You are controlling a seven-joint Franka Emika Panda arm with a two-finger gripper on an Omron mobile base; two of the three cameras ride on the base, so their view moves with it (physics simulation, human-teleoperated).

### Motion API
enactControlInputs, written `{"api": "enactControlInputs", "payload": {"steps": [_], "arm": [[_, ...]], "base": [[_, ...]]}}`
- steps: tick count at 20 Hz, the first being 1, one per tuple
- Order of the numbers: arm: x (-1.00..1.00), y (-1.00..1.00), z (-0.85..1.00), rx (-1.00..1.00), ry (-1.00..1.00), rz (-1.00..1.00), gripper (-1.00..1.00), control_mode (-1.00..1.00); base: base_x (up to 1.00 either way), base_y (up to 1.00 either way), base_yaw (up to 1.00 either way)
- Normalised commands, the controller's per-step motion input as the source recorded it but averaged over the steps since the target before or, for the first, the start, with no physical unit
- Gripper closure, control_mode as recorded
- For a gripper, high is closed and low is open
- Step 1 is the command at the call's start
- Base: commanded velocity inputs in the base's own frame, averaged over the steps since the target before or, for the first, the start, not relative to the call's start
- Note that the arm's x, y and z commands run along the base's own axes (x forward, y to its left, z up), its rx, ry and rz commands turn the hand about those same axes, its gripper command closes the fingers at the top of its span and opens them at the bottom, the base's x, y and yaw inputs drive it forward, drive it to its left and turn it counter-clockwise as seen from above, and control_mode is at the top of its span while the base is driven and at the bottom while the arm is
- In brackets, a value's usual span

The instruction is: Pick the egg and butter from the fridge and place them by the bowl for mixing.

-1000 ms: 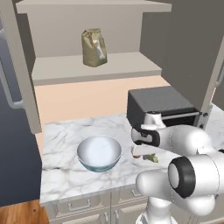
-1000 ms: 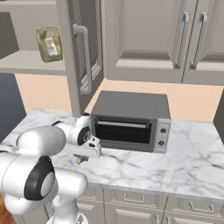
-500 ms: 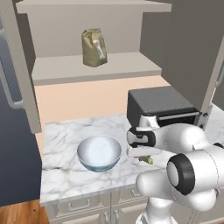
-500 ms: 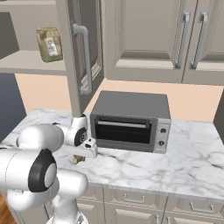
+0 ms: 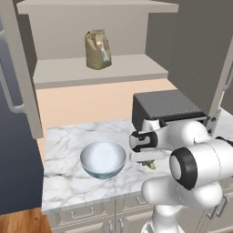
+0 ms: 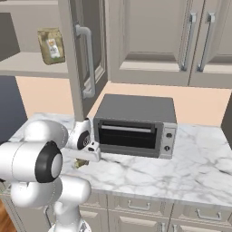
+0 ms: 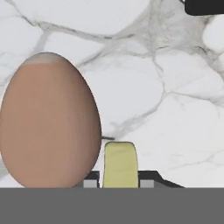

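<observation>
In the hand view the yellow butter (image 7: 120, 164) stands between my two dark fingertips (image 7: 149, 177), and my gripper (image 7: 120, 178) is shut on it. Right beside it, at its left, the brown egg (image 7: 49, 120) sits on the white marble. In the left base view my gripper (image 5: 146, 159) hangs low over the counter just right of the pale blue-white bowl (image 5: 103, 158), with the olive butter (image 5: 150, 165) under it. The right base view shows the gripper (image 6: 86, 159) and the butter (image 6: 81, 163) in front of the oven. The dark fridge (image 5: 16, 173) front is at the far left.
A grey toaster oven (image 6: 135, 123) stands on the marble counter (image 6: 190, 163) just behind my hand. An open beige cupboard door (image 5: 20, 77) with a grey handle hangs above the counter's left end. A brown paper bag (image 5: 97, 49) sits on the shelf above.
My hand has shifted a little to the left, toward the bowl, keeping the butter low over the counter. The bowl has not moved.
</observation>
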Motion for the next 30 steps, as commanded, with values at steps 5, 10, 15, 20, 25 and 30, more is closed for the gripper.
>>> {"api": "enactControlInputs", "payload": {"steps": [5, 10, 15, 20, 25, 30], "arm": [[0.03, 0.04, -0.03, 0.00, 0.00, 0.00, -1.00, -1.00], [0.00, 0.00, 0.00, 0.00, 0.00, 0.00, -1.00, -1.00], [-0.24, 0.00, 0.28, 0.00, 0.00, -0.02, -1.00, -1.00], [-0.56, 0.01, 0.48, 0.00, -0.01, -0.01, -1.00, -1.00], [-0.35, 0.00, 0.58, 0.00, -0.07, 0.00, -1.00, -1.00], [-0.78, 0.00, 0.78, -0.01, -0.26, 0.00, -1.00, -1.00]], "base": [[0.00, 0.00, 0.00], [0.00, 0.00, 0.00], [0.00, 0.00, 0.00], [0.00, 0.00, 0.00], [0.00, 0.00, 0.00], [0.00, 0.00, 0.00]]}}
